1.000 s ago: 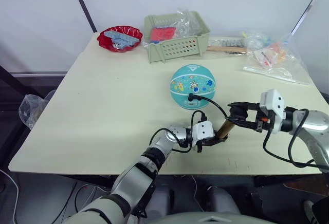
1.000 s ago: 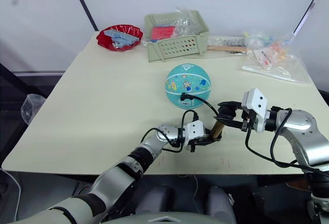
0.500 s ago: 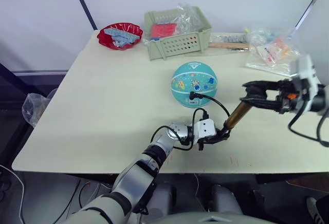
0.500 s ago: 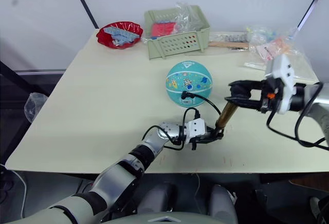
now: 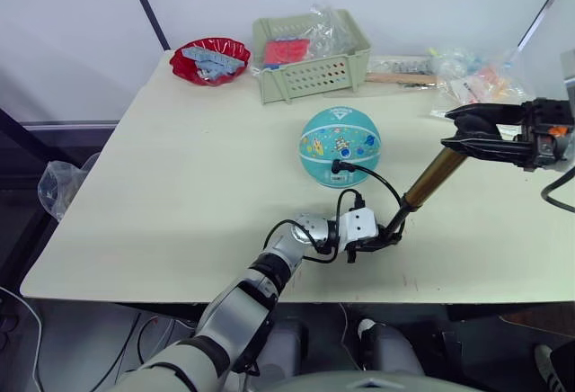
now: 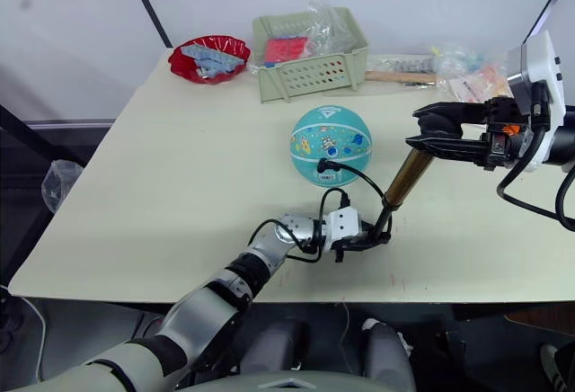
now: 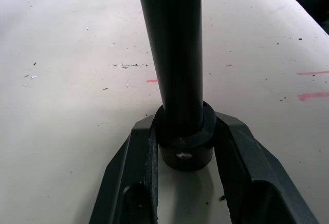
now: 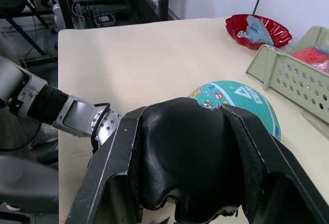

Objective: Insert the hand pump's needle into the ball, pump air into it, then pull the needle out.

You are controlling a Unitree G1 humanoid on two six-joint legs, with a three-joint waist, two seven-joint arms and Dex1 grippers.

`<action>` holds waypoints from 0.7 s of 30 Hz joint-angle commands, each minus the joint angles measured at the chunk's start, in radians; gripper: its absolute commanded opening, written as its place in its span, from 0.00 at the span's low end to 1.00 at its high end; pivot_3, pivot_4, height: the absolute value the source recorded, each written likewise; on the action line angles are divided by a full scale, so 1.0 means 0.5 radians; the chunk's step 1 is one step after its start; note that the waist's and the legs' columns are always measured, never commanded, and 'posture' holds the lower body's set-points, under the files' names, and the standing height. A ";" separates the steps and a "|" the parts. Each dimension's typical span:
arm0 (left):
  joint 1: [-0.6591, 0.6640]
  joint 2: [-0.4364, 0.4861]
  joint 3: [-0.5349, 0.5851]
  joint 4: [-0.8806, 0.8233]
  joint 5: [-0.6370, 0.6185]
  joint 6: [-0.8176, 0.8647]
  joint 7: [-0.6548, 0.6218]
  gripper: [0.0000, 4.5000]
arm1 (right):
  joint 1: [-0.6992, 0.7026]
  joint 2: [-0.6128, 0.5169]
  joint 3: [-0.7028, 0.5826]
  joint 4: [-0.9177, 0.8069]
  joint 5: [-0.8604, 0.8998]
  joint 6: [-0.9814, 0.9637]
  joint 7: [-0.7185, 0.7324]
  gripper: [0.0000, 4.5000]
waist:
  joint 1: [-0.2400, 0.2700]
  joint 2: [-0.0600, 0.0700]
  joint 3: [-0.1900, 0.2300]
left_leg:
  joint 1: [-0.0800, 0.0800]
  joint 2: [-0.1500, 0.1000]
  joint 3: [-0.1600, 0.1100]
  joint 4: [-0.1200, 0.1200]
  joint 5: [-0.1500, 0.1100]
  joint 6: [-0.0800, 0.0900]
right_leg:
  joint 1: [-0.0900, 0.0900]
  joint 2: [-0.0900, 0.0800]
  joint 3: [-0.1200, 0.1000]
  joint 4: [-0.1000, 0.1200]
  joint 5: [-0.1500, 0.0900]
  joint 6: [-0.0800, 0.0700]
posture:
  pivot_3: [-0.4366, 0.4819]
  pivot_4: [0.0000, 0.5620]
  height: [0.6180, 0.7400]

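Note:
The teal ball (image 5: 339, 147) rests mid-table. A black fitting (image 5: 335, 167) at the end of the thin black hose (image 5: 375, 183) sits against the ball's near side; the needle's pin is hidden there. The hand pump (image 5: 429, 183) slants up to the right, showing a long brass tube. My left gripper (image 5: 384, 237) is shut on the pump's black bottom cap (image 7: 184, 143), low on the table. My right gripper (image 5: 469, 136) is shut on the black T-handle (image 8: 185, 167) at the pump's upper end, right of the ball (image 8: 241, 98).
A green basket (image 5: 310, 73) and a red bowl (image 5: 209, 59) stand at the table's far edge. A wooden-handled tool (image 5: 400, 78) and clear plastic bags (image 5: 476, 86) lie at the far right. The table's near edge (image 5: 296, 291) runs just below my left gripper.
My right gripper has moved up and to the right with the handle, so the pump now shows much longer. The left gripper and the ball stayed in place.

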 commanded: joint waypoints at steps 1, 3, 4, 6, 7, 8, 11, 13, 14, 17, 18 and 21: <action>0.171 0.134 -0.112 0.272 0.196 0.189 -0.004 0.24 | 0.149 -0.038 0.003 -0.062 -0.153 -0.132 0.056 0.36 | 0.000 -0.005 -0.004 | 0.000 0.000 -0.001 0.000 0.000 0.000 | 0.000 0.000 -0.001 0.000 0.000 0.000 | 0.48 0.27 1.00; 0.171 0.134 -0.112 0.270 0.195 0.191 -0.004 0.24 | 0.225 -0.014 0.068 -0.073 -0.223 -0.200 0.070 0.36 | -0.001 -0.009 -0.008 | 0.001 0.000 -0.002 0.000 0.000 0.000 | 0.001 0.001 -0.001 0.000 0.000 0.000 | 0.48 0.27 1.00; 0.171 0.134 -0.112 0.268 0.195 0.192 -0.005 0.24 | 0.267 0.021 0.102 -0.074 -0.250 -0.234 0.062 0.36 | -0.001 -0.010 -0.009 | 0.003 0.000 -0.002 0.000 0.000 0.000 | 0.001 0.001 -0.001 0.000 -0.001 0.000 | 0.48 0.27 1.00; 0.170 0.135 -0.111 0.267 0.194 0.194 -0.004 0.24 | 0.346 0.091 0.170 -0.054 -0.332 -0.335 0.048 0.36 | -0.004 -0.017 -0.016 | 0.005 0.001 -0.001 0.000 0.000 0.000 | 0.002 0.001 -0.001 0.001 -0.003 0.005 | 0.48 0.27 1.00; 0.170 0.135 -0.111 0.266 0.194 0.194 -0.003 0.24 | 0.385 0.115 0.199 -0.039 -0.382 -0.383 0.042 0.36 | -0.007 -0.018 -0.017 | 0.006 0.001 -0.002 0.000 0.000 0.000 | 0.003 0.001 -0.001 0.001 -0.004 0.007 | 0.48 0.27 1.00; 0.170 0.135 -0.111 0.264 0.194 0.194 -0.001 0.24 | 0.415 0.127 0.228 -0.024 -0.435 -0.432 0.043 0.36 | -0.009 -0.021 -0.021 | 0.006 0.002 -0.002 0.000 0.000 -0.001 | 0.003 0.001 -0.001 0.001 -0.005 0.008 | 0.48 0.27 1.00; 0.171 0.136 -0.108 0.264 0.192 0.196 0.004 0.24 | 0.456 0.187 0.275 0.016 -0.512 -0.524 0.016 0.36 | -0.012 -0.022 -0.023 | 0.008 0.002 -0.002 0.000 0.000 -0.001 | 0.004 0.001 0.000 0.002 -0.005 0.008 | 0.48 0.27 1.00; 0.174 0.139 -0.110 0.260 0.193 0.194 0.001 0.24 | 0.501 0.269 0.355 0.052 -0.589 -0.611 -0.011 0.36 | -0.013 -0.024 -0.024 | 0.009 0.002 -0.001 0.000 0.000 -0.001 | 0.005 0.001 0.000 0.002 -0.005 0.007 | 0.48 0.27 1.00; 0.174 0.138 -0.109 0.260 0.192 0.195 0.002 0.24 | 0.531 0.302 0.420 0.081 -0.666 -0.668 -0.025 0.36 | -0.014 -0.025 -0.025 | 0.009 0.002 -0.001 0.000 0.000 -0.001 | 0.005 0.001 0.000 0.002 -0.005 0.007 | 0.48 0.27 1.00; 0.175 0.134 -0.106 0.258 0.188 0.200 0.004 0.24 | 0.641 0.401 0.578 0.233 -0.857 -0.851 -0.027 0.36 | -0.019 -0.027 -0.028 | 0.013 0.002 -0.001 -0.001 0.000 -0.001 | 0.008 0.001 0.001 0.003 -0.005 0.006 | 0.48 0.27 1.00; 0.175 0.134 -0.106 0.258 0.186 0.201 0.005 0.24 | 0.657 0.414 0.593 0.267 -0.888 -0.895 -0.018 0.36 | -0.020 -0.029 -0.030 | 0.014 0.002 -0.001 -0.001 0.000 -0.001 | 0.008 0.002 0.001 0.003 -0.005 0.007 | 0.48 0.27 1.00; 0.175 0.137 -0.105 0.258 0.186 0.201 0.010 0.24 | 0.654 0.446 0.609 0.327 -0.938 -0.978 -0.023 0.36 | -0.023 -0.029 -0.033 | 0.018 0.002 0.001 -0.001 0.000 -0.001 | 0.012 0.001 0.003 0.003 -0.006 0.008 | 0.48 0.27 1.00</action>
